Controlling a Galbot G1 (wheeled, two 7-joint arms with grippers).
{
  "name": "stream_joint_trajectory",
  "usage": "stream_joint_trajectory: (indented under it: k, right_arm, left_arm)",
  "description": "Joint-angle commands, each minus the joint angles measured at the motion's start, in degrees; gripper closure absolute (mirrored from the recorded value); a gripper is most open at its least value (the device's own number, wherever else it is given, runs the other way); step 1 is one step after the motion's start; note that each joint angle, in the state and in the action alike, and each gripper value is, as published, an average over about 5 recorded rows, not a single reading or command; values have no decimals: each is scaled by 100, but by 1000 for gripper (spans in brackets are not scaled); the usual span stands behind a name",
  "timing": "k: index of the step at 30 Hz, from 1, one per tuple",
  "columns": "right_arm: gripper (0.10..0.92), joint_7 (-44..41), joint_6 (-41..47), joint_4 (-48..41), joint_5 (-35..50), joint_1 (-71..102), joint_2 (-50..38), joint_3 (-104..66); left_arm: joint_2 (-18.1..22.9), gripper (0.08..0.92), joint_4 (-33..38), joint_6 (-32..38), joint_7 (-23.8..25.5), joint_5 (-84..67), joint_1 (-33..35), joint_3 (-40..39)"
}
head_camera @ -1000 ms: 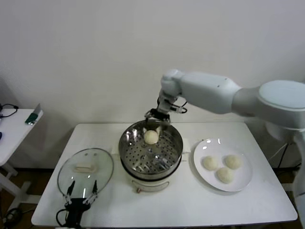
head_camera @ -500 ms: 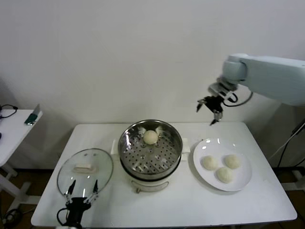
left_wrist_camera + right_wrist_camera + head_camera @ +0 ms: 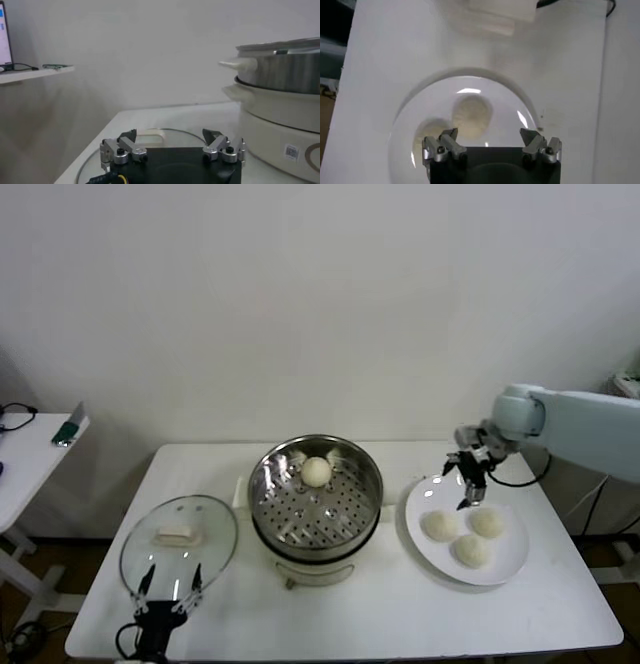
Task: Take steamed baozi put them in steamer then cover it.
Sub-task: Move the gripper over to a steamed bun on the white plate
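Observation:
One steamed baozi (image 3: 317,472) lies on the perforated tray at the far side of the steamer (image 3: 316,504). Three more baozi (image 3: 441,526) (image 3: 488,523) (image 3: 472,551) rest on a white plate (image 3: 430,554) to its right. My right gripper (image 3: 470,484) hangs open and empty just above the plate's far edge. In the right wrist view two baozi (image 3: 472,112) (image 3: 427,135) lie beyond its open gripper (image 3: 490,135). The cover (image 3: 180,534), clear glass with a cream handle (image 3: 177,536), lies flat on the table at the left. My left gripper (image 3: 170,589) rests open at the cover's near edge.
The white table (image 3: 350,614) ends close in front of the cover and the left gripper. A small side table (image 3: 30,454) with a few items stands off to the left. In the left wrist view the steamer (image 3: 280,65) rises close beside the cover (image 3: 165,134).
My right gripper has swung away from the steamer's far rim, going right and then down to just above the plate. The baozi stays in the steamer. The left arm has not moved.

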State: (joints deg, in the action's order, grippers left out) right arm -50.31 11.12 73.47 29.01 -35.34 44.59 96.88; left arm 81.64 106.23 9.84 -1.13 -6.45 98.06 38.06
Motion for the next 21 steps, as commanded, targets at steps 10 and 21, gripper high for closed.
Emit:
stream_joint_trajectory:
  k: [10,21]
  right_arm:
    - [203,369,559,-244,-607,1267,127,-735]
    - [234,443,568,-388,-776,1402,135,-865]
  left_arm:
    - [-11,177,-113,57,-5,4,-5,22]
    - [-1,177,-153,81,-7,33,-31,-4]
